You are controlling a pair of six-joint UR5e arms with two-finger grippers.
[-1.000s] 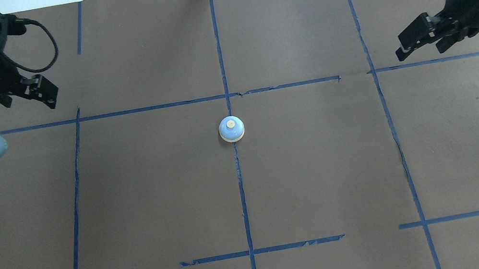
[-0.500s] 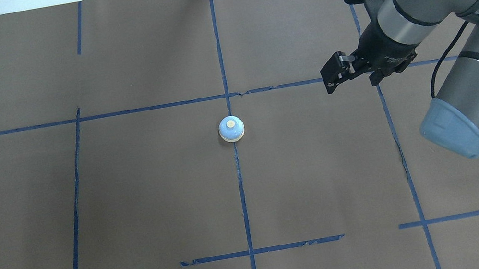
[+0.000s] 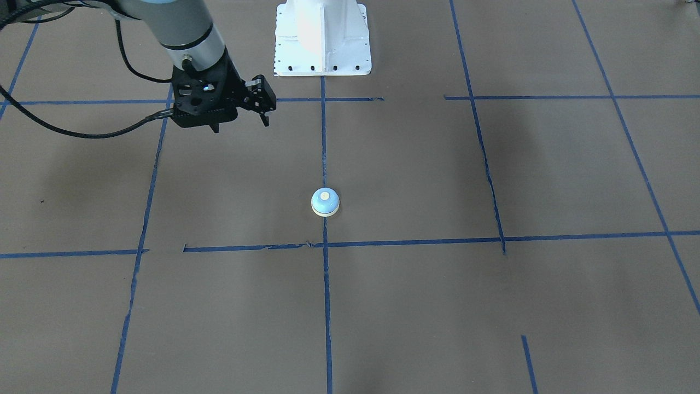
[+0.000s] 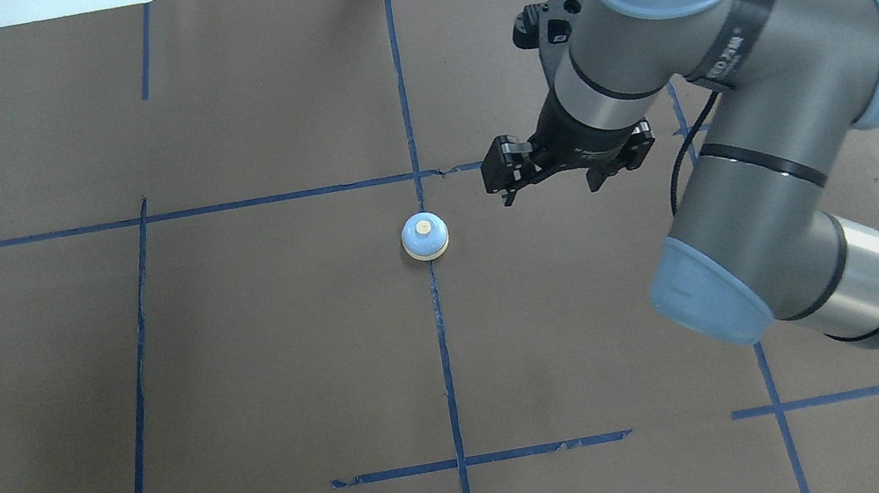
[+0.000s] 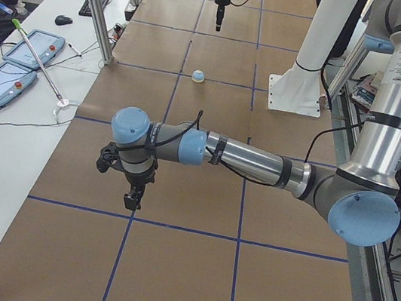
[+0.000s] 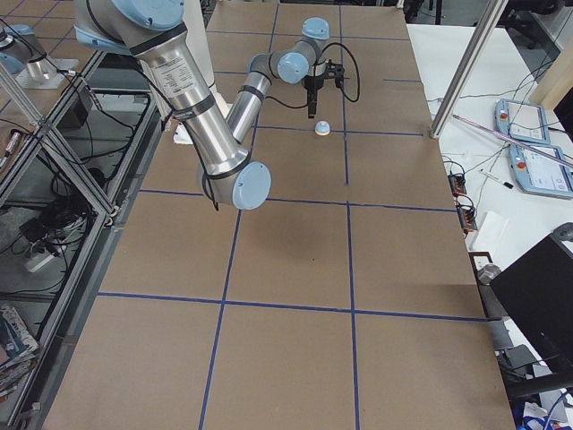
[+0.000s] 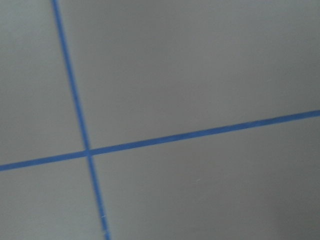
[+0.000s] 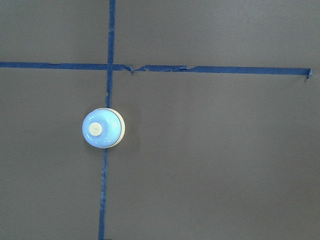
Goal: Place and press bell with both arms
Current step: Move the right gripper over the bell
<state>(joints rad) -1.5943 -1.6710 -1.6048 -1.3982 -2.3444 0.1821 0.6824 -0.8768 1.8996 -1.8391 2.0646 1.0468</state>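
The small light-blue bell [image 4: 425, 237] with its cream button stands upright on the brown table near where two tape lines meet; it also shows in the front view [image 3: 325, 202] and the right wrist view [image 8: 102, 129]. My right gripper [image 4: 506, 194] hangs above the table a short way to the bell's right, apart from it, fingers open and empty; the front view [image 3: 266, 117] shows it too. My left gripper [image 5: 131, 201] shows only in the left side view, low over the table far from the bell; I cannot tell whether it is open or shut.
Blue tape lines [image 4: 404, 109] divide the brown paper [image 4: 244, 359] into squares. The white pedestal base [image 3: 322, 38] sits at the robot's side. A side bench with tablets [image 5: 17, 53] and a metal post [image 5: 94, 4] flank the table.
My right arm has swung in from the right edge toward the bell. My left arm has pulled out of the overhead view to the left. The bell has not moved.
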